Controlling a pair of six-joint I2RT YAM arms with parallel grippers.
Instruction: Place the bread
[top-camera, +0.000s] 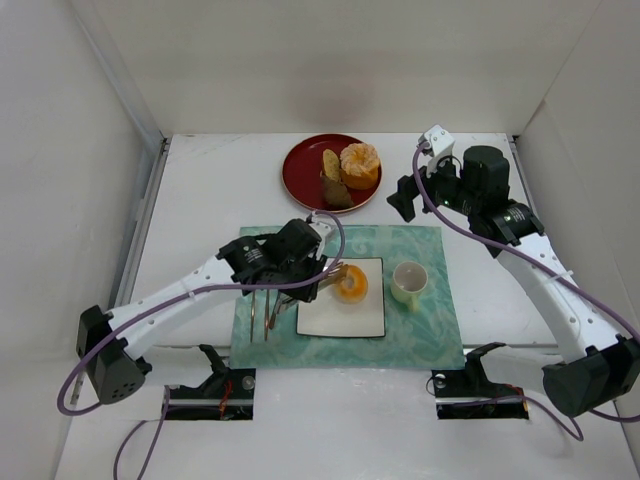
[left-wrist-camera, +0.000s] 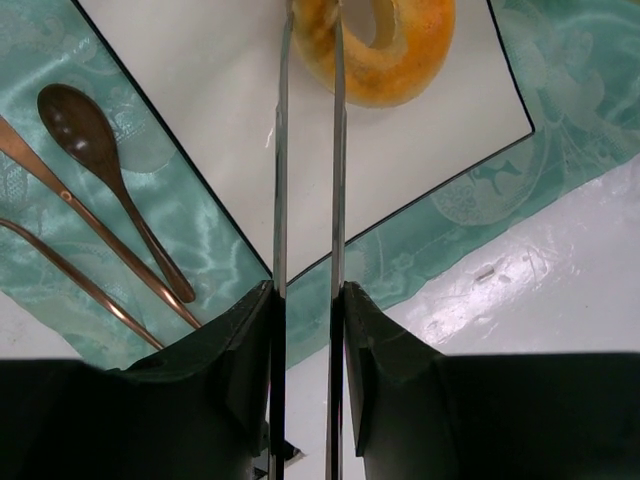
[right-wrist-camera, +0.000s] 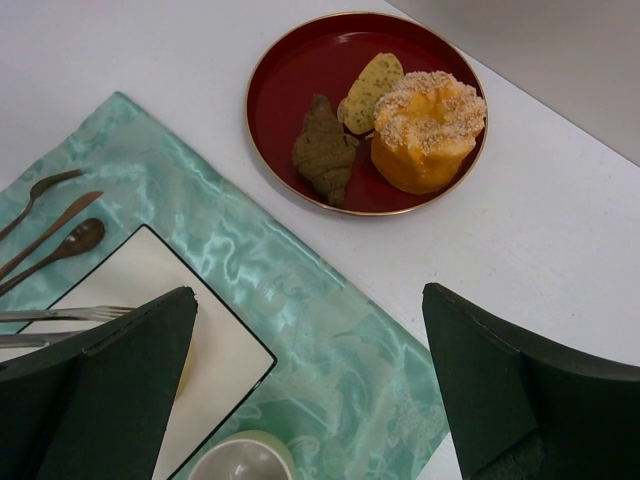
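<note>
The bread (top-camera: 351, 285) (left-wrist-camera: 385, 50) is a golden-orange ring over the far part of the white square plate (top-camera: 340, 322) (left-wrist-camera: 400, 180). Two thin metal tong blades (left-wrist-camera: 338, 150) are open over one side of its rim. My left gripper (top-camera: 318, 268) (left-wrist-camera: 308, 290) holds those tongs, just left of the bread. I cannot tell whether the ring touches the plate. My right gripper (top-camera: 408, 200) (right-wrist-camera: 310, 300) hangs open and empty above the table's far right, beyond the cup.
A teal placemat (top-camera: 425, 335) (right-wrist-camera: 330, 350) lies under the plate. A pale cup (top-camera: 408, 283) (right-wrist-camera: 240, 462) stands right of the plate; spoon and cutlery (top-camera: 265, 312) (left-wrist-camera: 95, 140) lie left. A red plate (top-camera: 300, 170) (right-wrist-camera: 290, 70) behind holds an orange (top-camera: 360, 165) bun, a brown croissant and a pale bread slice.
</note>
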